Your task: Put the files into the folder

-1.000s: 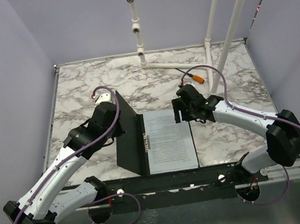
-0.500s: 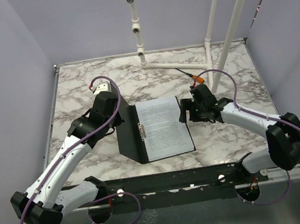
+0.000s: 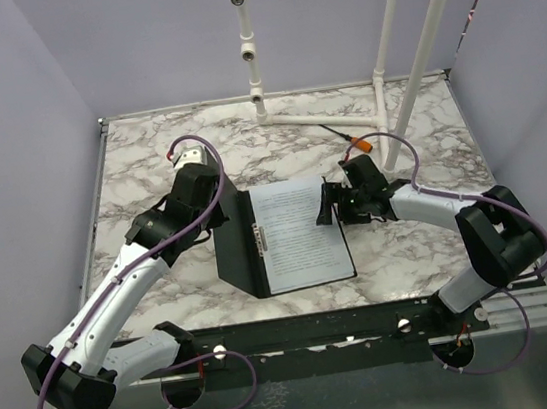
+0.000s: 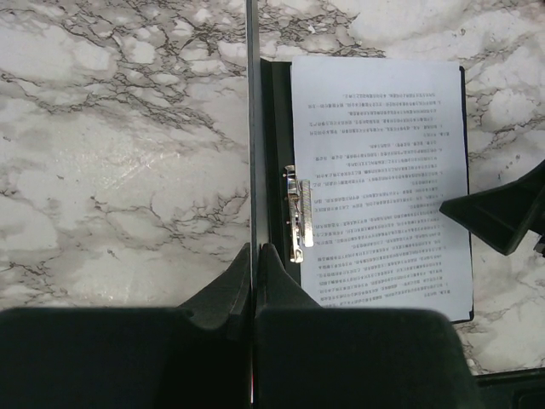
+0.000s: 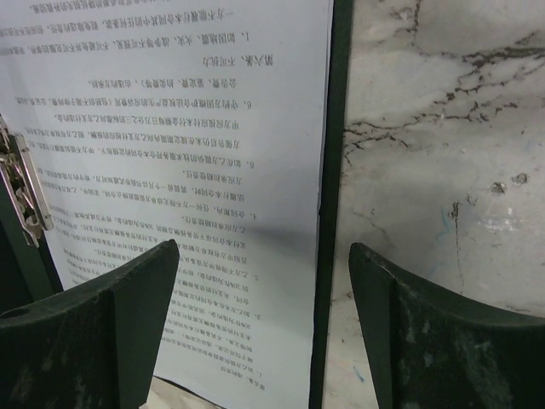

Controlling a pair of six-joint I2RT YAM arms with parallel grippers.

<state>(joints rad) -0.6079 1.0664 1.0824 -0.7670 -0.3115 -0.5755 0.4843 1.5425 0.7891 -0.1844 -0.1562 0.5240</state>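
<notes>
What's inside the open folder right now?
The files lie on the black inner panel of the folder, beside the metal spine clip. The top sheet hides how many lie beneath.

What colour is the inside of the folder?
The folder is black inside, clearest in the left wrist view.

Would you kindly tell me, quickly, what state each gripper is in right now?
Left gripper: closed, holding the folder's raised cover.
Right gripper: open, holding nothing, jaws apart over the right edge of the files.
</notes>
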